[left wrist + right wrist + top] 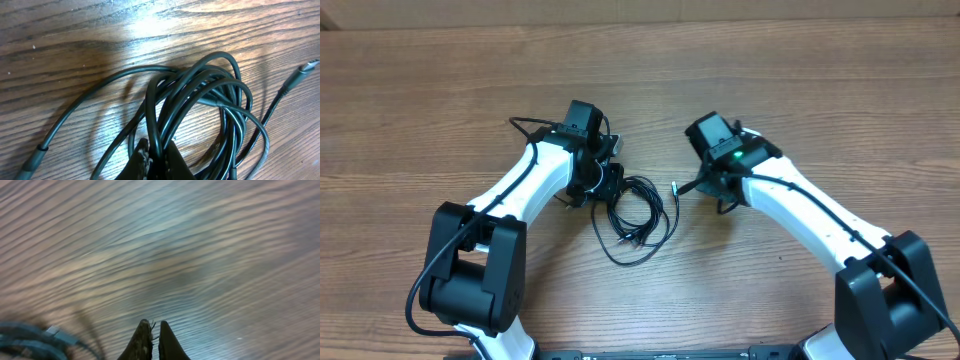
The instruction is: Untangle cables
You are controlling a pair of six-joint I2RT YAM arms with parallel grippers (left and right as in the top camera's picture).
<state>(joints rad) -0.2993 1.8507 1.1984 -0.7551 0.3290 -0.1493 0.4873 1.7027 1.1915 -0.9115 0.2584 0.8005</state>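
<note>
The cables (pixel 638 225) are thin black cords bunched in overlapping loops on the wooden table, between the two arms. In the left wrist view the loops (pixel 200 85) fill the lower middle and right, and one free end with a small plug (pixel 309 66) lies apart at the right. My left gripper (pixel 159 150) is shut on one strand at the near edge of the bunch; from overhead it (pixel 610 190) sits at the bunch's upper left. My right gripper (pixel 155 326) is shut with nothing between its fingers. From overhead it (pixel 688 188) is just right of the plug (pixel 675 186). The right wrist view is blurred, with cables (pixel 25 337) at its lower left.
The wooden table (pixel 800 70) stretches bare behind and to both sides of the arms. A thicker black arm cable (pixel 525 125) loops near the left wrist. Another cable end with a collar (pixel 35 155) lies at the lower left of the left wrist view.
</note>
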